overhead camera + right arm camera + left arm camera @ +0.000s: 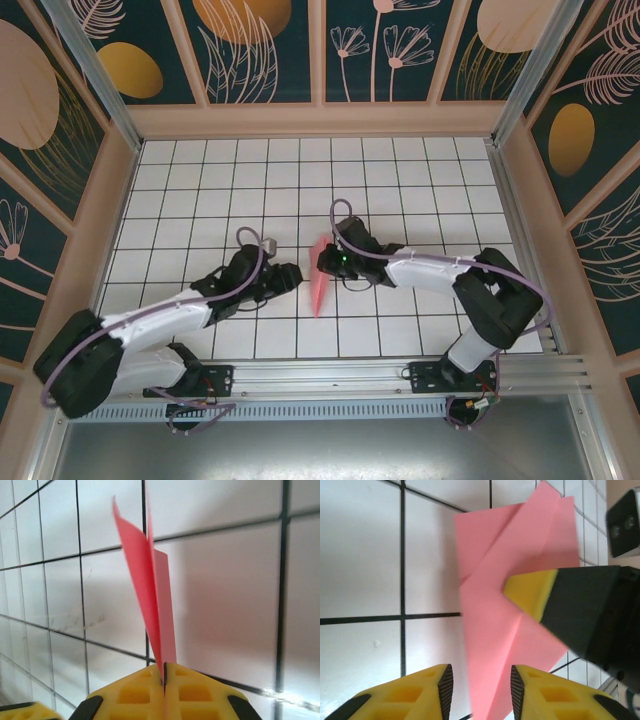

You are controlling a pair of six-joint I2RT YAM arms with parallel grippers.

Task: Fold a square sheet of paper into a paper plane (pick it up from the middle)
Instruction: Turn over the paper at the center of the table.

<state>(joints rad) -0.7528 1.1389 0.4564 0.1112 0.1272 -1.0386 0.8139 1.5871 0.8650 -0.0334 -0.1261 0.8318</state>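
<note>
left gripper is open, jaws apart, nothing clamped. the pink paper is right in front of it, and its lower tip drops into the gap between the jaws, nearer that gripper's right-hand finger. i can't tell if it touches that pad. the paper is partly folded, with angled flaps and a centre crease, and it stands on edge rather than flat on the table. i can't tell whether its bottom edge rests on the tiles.

right gripper is closed on the paper, pads pressed together with the sheet rising straight out from between them. from the left wrist its yellow finger sits over the middle of the sheet, just past the left gripper's tips.

risks as i judge them:
- the layers fan apart away from the right gripper's pinch. if i close the left one now it may catch one flap only and set a skewed crease.
- the tip is off centre in the left jaws, so closing could push it sideways and buckle it.
- the two grippers are close, so a small overshoot could knock fingers and jolt the paper out of the pinch.
- pulling with both clamped could tear the thin sheet.
- if the right one lets go before the left has a grip, the paper flops over.
</note>
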